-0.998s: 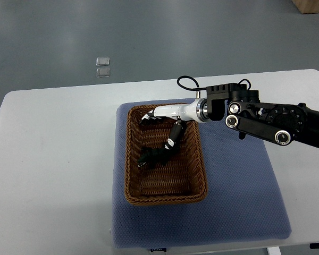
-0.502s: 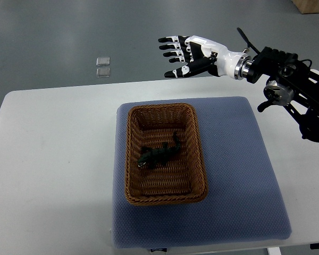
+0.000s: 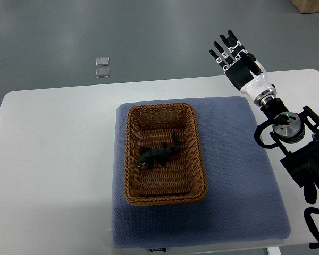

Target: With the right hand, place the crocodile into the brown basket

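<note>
A small dark green crocodile lies on the floor of the brown wicker basket, near its middle, head toward the lower left. My right hand is raised beyond the table's far edge at the upper right, well away from the basket, its fingers spread and holding nothing. Its black arm runs down the right side of the picture. The left arm does not show.
The basket stands on a blue-grey mat laid over a white table. Two small clear squares lie on the grey floor beyond the table. A wooden corner shows at the top right.
The right hand let go of the crocodile inside the basket, lifted out and swung to the right, now pointing fingers-up beyond the table. The crocodile rests in the basket.
</note>
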